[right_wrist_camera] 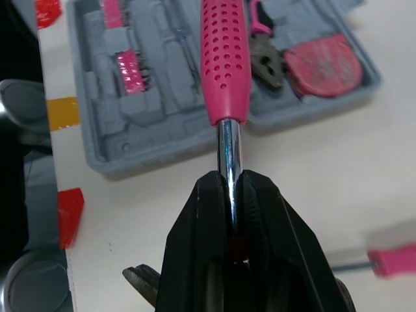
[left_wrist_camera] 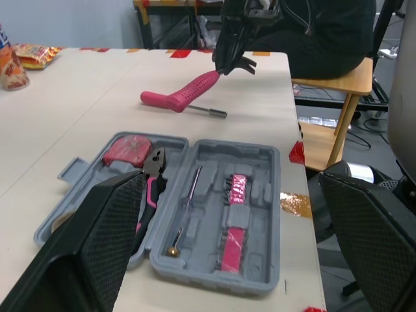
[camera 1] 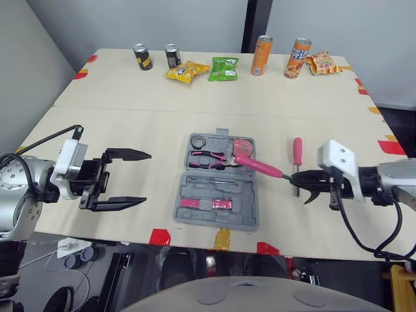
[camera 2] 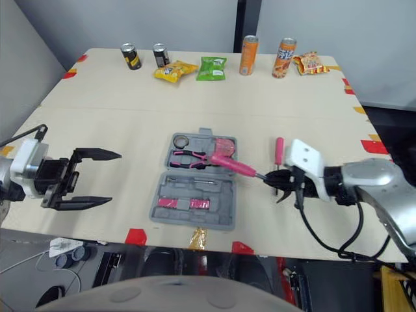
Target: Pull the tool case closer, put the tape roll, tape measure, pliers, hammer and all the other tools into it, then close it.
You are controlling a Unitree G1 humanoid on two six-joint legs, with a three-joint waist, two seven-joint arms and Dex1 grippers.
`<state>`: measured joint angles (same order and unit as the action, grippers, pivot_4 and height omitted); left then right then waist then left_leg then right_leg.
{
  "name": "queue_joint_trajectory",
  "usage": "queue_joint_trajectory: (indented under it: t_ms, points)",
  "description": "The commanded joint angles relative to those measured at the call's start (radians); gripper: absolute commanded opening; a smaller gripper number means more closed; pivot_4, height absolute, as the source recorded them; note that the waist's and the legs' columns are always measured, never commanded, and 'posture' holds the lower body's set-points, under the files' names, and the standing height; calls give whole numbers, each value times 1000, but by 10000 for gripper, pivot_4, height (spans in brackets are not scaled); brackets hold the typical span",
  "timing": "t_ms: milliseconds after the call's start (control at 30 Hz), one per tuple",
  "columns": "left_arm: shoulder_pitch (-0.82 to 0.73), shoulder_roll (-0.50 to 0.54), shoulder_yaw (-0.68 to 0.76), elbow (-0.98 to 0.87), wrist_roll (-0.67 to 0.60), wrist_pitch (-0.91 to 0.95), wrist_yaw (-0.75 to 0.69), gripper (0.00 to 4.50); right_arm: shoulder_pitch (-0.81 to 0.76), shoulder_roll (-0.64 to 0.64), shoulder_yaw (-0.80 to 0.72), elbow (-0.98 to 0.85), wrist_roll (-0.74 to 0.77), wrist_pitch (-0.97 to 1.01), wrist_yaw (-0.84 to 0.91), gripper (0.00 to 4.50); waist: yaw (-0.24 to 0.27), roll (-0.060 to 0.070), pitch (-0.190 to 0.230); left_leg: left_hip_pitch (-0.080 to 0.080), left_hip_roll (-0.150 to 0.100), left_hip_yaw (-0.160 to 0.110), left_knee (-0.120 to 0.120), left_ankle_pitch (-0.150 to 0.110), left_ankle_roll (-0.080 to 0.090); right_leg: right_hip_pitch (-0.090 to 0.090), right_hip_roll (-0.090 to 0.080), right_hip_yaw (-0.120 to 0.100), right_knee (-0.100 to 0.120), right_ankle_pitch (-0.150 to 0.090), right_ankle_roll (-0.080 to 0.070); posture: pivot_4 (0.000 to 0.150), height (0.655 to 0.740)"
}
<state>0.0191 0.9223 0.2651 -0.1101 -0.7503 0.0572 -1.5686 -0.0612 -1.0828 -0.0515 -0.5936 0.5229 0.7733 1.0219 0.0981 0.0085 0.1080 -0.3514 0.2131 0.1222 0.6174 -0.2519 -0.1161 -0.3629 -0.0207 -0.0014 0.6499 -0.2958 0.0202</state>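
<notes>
Now, eye views: the case [camera 1: 218, 218] lies open mid-surface [camera 1: 130, 123], near the front edge, with pliers [camera 1: 209, 155] already seated in it.
Hammer: the hammer [camera 1: 260, 167] slants across the case's right rim, with its pink grip over the case and its head end at the right hand [camera 1: 296, 183].
Left hand: the left hand [camera 1: 147, 177] hovers left of the case, well apart from it, spread wide and empty.
Left wrist view: the open case [left_wrist_camera: 273, 195] lies just ahead. Beyond it the right hand [left_wrist_camera: 224, 68] has the hammer [left_wrist_camera: 185, 94] by its far end.
Right wrist view: both fingers [right_wrist_camera: 195, 260] are pinched shut on the bare chrome shaft [right_wrist_camera: 227, 146], just past the dotted grip [right_wrist_camera: 223, 58].
Handling: it is probably stiff and head-heavy. Holding it close to the head keeps the weight near the pinch, so the light grip end should swing little.
Risk: polished metal is likely slick, so the hammer could twist or slide between the pads.
Better hold: the dotted grip would offer more friction, but the head would then lever downward.
</notes>
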Motion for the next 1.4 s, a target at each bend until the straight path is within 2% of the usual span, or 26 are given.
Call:
queue_joint_trajectory:
  t_ms: [33, 233, 367, 567, 1067, 1400]
  points:
    - [19, 21, 6, 10, 5, -46, -46, 45000, -171, -38, 137, -132, 7, 156, -23, 373, 0, 0, 0, 0, 0, 0, 0, 0, 0, 0, 0, 0, 0, 0, 0, 1500, 7400]
    - [34, 27, -11, 38, 19, -81, -46, 45000, -428, 24, 408, -189, -53, 346, -87, 373, -3, 0, 0, 1, 2, 1, -1, 0, -1, -1, 3, 2, 2, 0, 0, 1500, 7400]
    - [45, 35, -16, 56, 25, -97, -46, 45000, -570, 116, 577, -147, -106, 440, -136, 373, -1, 0, 0, 0, 1, 1, 0, 0, -2, -1, 3, 2, 5, 0, 0, 1500, 7400]
    - [60, 53, -13, 76, 29, -113, -46, 45000, -665, 208, 706, -72, -151, 498, -181, 373, 0, 0, 0, 1, 2, 2, 0, 0, -3, -2, 4, 3, 7, 0, 0, 1500, 7400]
    - [54, 70, -31, 92, 35, -122, -46, 45000, -726, 298, 850, -17, -192, 539, -214, 373, -1, 0, 0, 1, 2, 2, 0, 0, -4, -2, 4, 3, 8, 0, 0, 1500, 7400]
    - [59, 73, -25, 91, 45, -118, -46, 45000, -771, 411, 896, 48, -203, 551, -237, 373, -1, 0, 0, 1, 2, 3, 0, 0, -5, -2, 4, 3, 9, 0, 0, 1500, 7400]
